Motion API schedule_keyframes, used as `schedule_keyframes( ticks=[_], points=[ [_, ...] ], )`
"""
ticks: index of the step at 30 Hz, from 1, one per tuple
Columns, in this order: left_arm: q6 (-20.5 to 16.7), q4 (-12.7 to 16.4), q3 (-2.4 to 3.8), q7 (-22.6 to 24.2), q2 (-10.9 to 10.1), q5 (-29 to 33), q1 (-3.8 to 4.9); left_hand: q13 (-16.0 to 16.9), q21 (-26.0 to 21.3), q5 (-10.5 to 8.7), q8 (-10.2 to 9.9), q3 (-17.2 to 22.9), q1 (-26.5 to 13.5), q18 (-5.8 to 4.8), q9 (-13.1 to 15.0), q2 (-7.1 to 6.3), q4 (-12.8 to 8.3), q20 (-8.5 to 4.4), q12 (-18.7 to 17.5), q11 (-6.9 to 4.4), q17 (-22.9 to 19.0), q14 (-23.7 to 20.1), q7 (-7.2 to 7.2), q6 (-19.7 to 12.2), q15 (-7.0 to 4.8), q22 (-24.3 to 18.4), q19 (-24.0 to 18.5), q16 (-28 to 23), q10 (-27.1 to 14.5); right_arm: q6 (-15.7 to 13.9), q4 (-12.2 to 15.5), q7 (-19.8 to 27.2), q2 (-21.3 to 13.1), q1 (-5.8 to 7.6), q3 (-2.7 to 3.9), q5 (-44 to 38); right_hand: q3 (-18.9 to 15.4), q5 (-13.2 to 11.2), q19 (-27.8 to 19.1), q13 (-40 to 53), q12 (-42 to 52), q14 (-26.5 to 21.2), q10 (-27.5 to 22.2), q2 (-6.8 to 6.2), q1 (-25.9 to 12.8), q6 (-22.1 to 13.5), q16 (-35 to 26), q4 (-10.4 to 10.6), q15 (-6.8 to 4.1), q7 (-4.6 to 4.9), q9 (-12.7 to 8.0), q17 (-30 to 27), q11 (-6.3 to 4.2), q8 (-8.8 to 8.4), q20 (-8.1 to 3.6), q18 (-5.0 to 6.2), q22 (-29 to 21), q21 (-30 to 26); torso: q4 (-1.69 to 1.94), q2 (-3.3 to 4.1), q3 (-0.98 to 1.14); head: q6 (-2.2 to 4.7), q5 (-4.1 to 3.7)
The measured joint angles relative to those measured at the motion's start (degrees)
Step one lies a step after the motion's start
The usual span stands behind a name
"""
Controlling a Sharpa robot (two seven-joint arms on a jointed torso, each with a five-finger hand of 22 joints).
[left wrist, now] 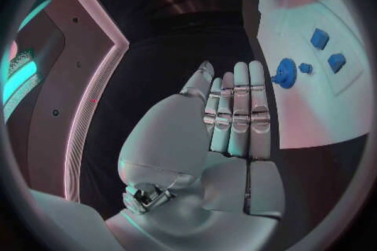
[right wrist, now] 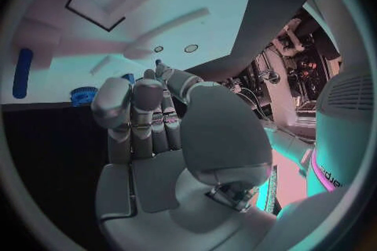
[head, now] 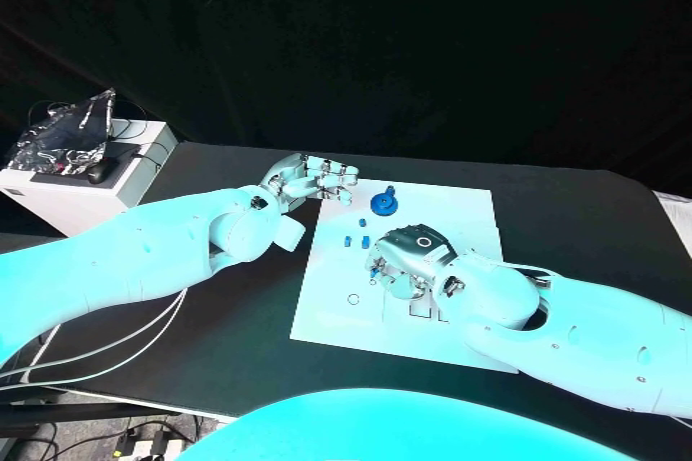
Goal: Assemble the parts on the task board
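White rectangular task board point(head: 335, 311) on the black table point(head: 577, 221): round blue toothed gear part point(head: 384, 202) near its far edge, small blue parts point(head: 356, 239) beside it. Left hand point(head: 306, 181), fingers straight and together, holds nothing at the board's far left corner. Right hand point(head: 411, 256) over the board's middle, fingers curled; whether it holds anything, cannot tell.

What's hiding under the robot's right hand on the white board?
Under the right hand is the white task board. A small blue part peeks out by its fingers. The hand covers the board below it, so anything else there can't be seen.
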Motion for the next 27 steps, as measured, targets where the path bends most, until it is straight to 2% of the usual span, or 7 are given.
schedule_keyframes(
  ticks=[12, 27],
  points=[
    [0.1, 0.1, 0.01, 0.0, -0.3, 0.0, 0.00, 0.0, 0.0, 0.00, 0.0, 0.0, 0.0, 0.00, 0.0, 0.00, 0.0, 0.00, 0.0, 0.00, 0.0, 0.0, 0.00, 0.0, 0.00, 0.0, 0.0, 0.0, 0.0, 0.8, -0.2, -0.5, 0.0, -0.20, -0.04, -0.7, -0.1, 0.0, -0.1, 0.0, -0.2, 0.0, -0.1, 0.00, 0.1, 0.2, 0.0, -0.1, 0.00, -0.19, -0.1, 0.0, -0.07, -0.07, 0.09, 0.06, 0.0, 0.0, -0.01, 0.03, 0.03, 0.00, 0.08],
    [0.1, 0.2, 0.01, 0.0, -0.4, 0.0, 0.00, 0.0, 0.0, 0.00, 0.0, 0.0, 0.0, 0.00, 0.0, 0.00, 0.0, 0.00, 0.0, 0.00, 0.0, 0.0, 0.00, 0.0, 0.00, 0.0, 0.0, 0.0, 0.0, 1.1, -1.2, -0.6, 0.7, -0.62, -0.01, -1.1, -0.1, -0.1, -0.1, 0.0, 0.1, 0.0, 0.1, 0.06, 0.2, 0.2, 0.0, -0.2, 0.00, -0.19, -0.1, 0.0, 0.12, -0.20, 0.10, 0.07, 0.0, 0.0, 0.06, -0.01, -0.03, 0.00, 0.48]
  ],
)
